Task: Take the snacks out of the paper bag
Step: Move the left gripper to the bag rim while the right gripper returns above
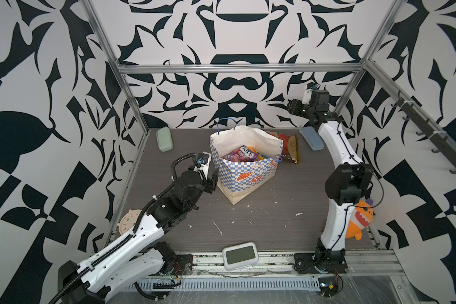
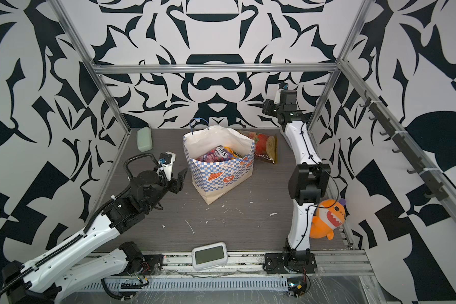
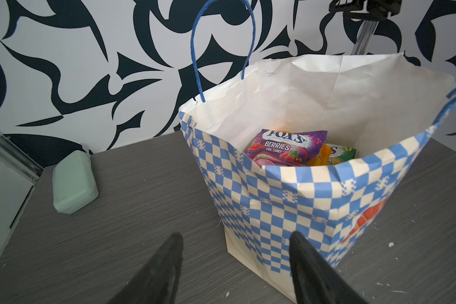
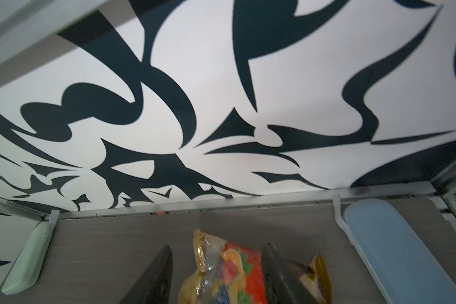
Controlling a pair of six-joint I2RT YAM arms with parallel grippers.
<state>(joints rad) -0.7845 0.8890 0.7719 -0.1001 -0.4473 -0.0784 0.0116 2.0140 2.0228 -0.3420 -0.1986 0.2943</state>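
The paper bag (image 1: 245, 171) (image 2: 221, 171) (image 3: 287, 200) stands upright and open in the middle of the table. Snacks lie inside it: a purple FOX'S packet (image 1: 241, 154) (image 2: 216, 154) (image 3: 287, 147) on top, with a yellow one (image 3: 317, 158) and a green one (image 3: 344, 155) beside it. A red-gold fruit-print packet (image 1: 287, 147) (image 2: 265, 146) (image 4: 232, 271) lies on the table behind the bag's right side. My left gripper (image 1: 213, 181) (image 2: 181, 179) (image 3: 236, 233) is open, high beside the bag's left side. My right gripper (image 1: 290, 105) (image 2: 265, 106) (image 4: 218, 246) hangs open high above the fruit-print packet.
A green case (image 1: 164, 139) (image 3: 74, 181) (image 4: 27, 260) sits at the back left corner and a blue case (image 1: 312, 138) (image 4: 395, 250) at the back right. A white screen device (image 1: 239, 255) lies at the front edge. An orange plush shark (image 1: 358, 219) leans by the right arm. A round beige disc (image 1: 128, 221) lies front left.
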